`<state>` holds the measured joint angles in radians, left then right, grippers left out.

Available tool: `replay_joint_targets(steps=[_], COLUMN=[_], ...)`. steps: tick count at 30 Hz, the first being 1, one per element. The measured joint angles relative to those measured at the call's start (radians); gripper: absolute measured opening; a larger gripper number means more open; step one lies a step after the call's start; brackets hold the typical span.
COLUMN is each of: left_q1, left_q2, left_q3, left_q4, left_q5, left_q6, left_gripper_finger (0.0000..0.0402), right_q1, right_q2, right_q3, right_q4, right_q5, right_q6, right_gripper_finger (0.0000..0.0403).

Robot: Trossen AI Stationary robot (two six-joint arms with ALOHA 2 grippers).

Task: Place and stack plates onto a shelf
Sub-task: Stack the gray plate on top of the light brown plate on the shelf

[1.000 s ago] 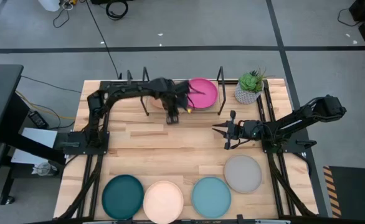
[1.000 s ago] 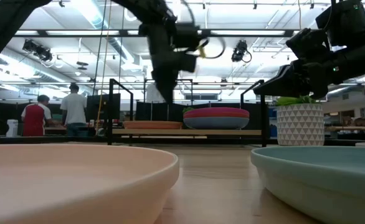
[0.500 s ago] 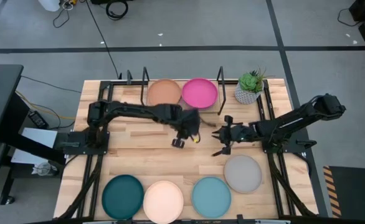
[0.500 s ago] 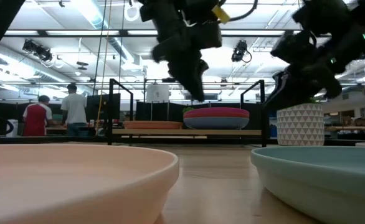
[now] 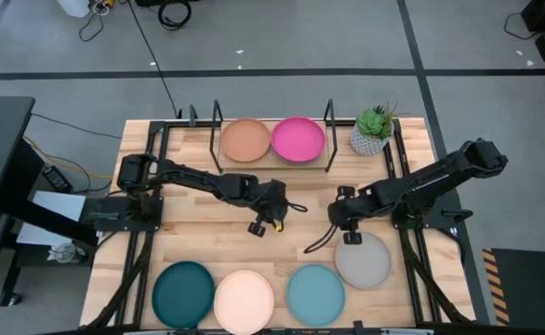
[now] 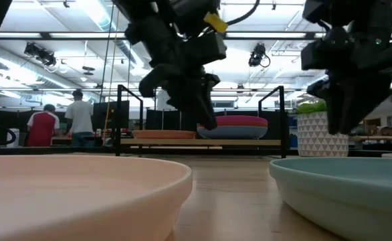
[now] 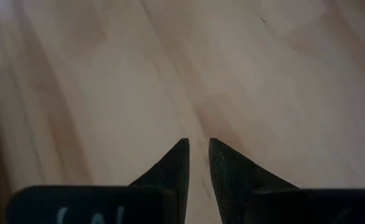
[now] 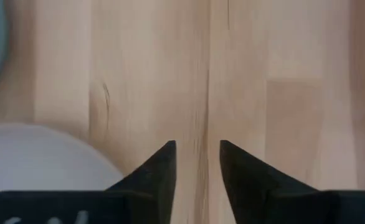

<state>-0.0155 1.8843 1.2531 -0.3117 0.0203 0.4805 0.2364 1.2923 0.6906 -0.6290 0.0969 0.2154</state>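
Note:
On the shelf (image 5: 274, 164), at the table's far edge, the terracotta plate (image 5: 245, 140) lies flat beside the pink plate (image 5: 298, 139). In the low view the pink plate (image 6: 231, 121) rests on a blue one (image 6: 231, 131). The dark teal (image 5: 183, 291), cream (image 5: 244, 299), light blue (image 5: 314, 291) and grey (image 5: 363, 260) plates lie along the near edge. My left gripper (image 7: 199, 144) hangs over bare wood mid-table, its fingers a narrow gap apart. My right gripper (image 8: 197, 146) is open and points down at the wood just beside the grey plate's (image 8: 39, 155) rim.
A potted plant (image 5: 373, 130) in a white pot stands right of the shelf. The shelf's black upright loops (image 5: 329, 121) rise at both of its ends. Bare wood lies between the shelf and the near row of plates. People stand far behind the table (image 6: 79, 117).
My left gripper has drawn back from the shelf toward the near edge, to the middle of the table, and the terracotta plate stays flat on the shelf. My right gripper has moved toward the near edge and down toward the grey plate, tipping its fingers downward.

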Motion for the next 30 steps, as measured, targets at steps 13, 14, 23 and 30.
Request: replay_joint_targets(steps=[13, 14, 23, 30], left_q1=[0.050, 0.054, 0.065, 0.058], left_q2=[-0.100, -0.105, -0.233, -0.345], left_q3=[-0.203, -0.212, -0.270, -0.263], left_q4=[0.210, 0.227, 0.114, 0.002], left_q5=[0.001, 0.000, -0.025, -0.027], left_q6=[-0.035, -0.053, -0.218, -0.345], left_gripper_finger=[0.0066, 0.0066, 0.0066, 0.0066], right_q1=[0.012, 0.015, 0.050, 0.040], right_q2=[0.155, 0.167, 0.322, 0.296], right_q3=[0.101, 0.097, 0.102, 0.118], right_q4=[-0.198, -0.189, -0.158, -0.192], right_q5=[-0.236, -0.224, -0.161, -0.032], right_q6=[0.045, 0.043, -0.116, -0.177], right_gripper_finger=[0.0170, 0.0166, 0.0110, 0.0026])
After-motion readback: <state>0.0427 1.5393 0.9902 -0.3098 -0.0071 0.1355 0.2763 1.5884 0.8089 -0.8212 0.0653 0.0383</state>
